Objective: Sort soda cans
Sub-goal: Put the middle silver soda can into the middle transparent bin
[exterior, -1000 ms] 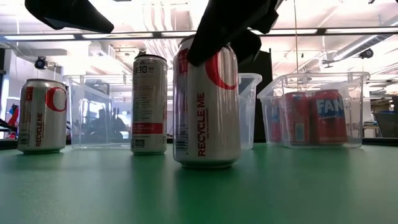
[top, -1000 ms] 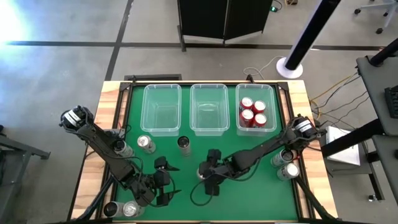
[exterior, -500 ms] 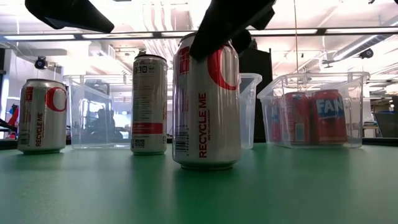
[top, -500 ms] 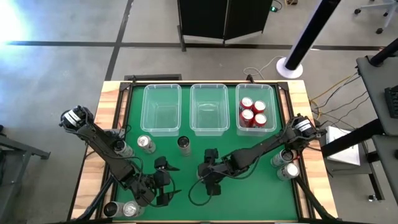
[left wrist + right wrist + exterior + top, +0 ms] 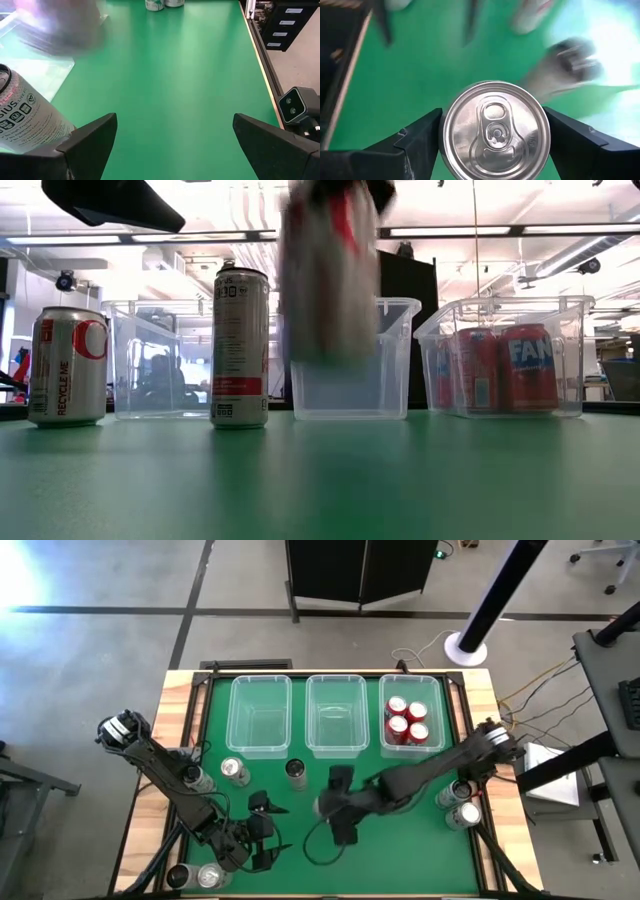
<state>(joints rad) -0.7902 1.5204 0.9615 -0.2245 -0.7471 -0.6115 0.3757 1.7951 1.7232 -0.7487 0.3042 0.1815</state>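
Four red metal soda cans [image 5: 406,721] sit sorted in the clear plastic bin [image 5: 411,685]; others wait. My right gripper [image 5: 494,131], jaws clenched on a silver-white soda can [image 5: 494,131], hovers over the middle of the table; left gripper [image 5: 172,135] released.

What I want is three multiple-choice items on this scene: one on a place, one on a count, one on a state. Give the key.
1. The red cans sit in:
A. the left bin
B. the middle bin
C. the right bin

2. The clear bins number:
A. two
B. three
C. five

3. The silver can in the right gripper is:
A. standing on the table
B. held above the table
C. lying on its side

Key: C, the high view shows them there; B, three stand in a row; B, the low view shows it in the air. The left gripper waits open at the front left.
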